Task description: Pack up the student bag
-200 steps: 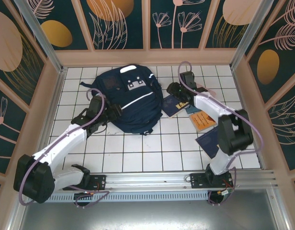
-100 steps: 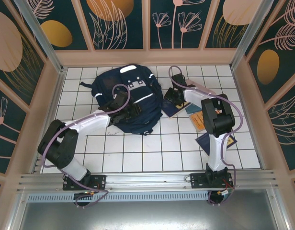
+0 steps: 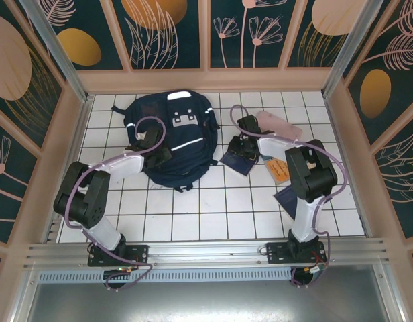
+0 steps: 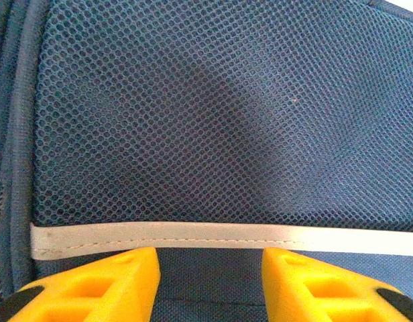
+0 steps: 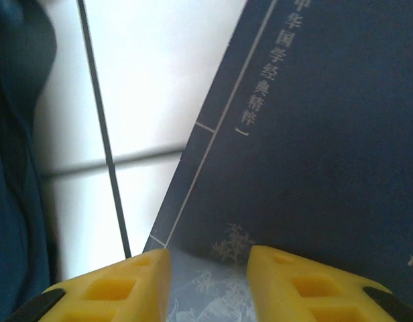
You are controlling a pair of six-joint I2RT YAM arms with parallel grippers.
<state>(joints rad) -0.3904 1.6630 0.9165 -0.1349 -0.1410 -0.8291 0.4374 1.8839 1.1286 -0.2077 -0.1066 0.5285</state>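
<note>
Lengthwise near-to-far, student bag (image 3: 186, 157), top toward back wall (image 3: 206, 80)

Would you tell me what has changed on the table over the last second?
The left gripper edged farther over the bag, which turned slightly and slid left. The right gripper came nearer, onto the navy book, which slid nearer and left. Both arms folded at the elbow. No grasp is evident. The pink case and orange book stayed put.
</note>
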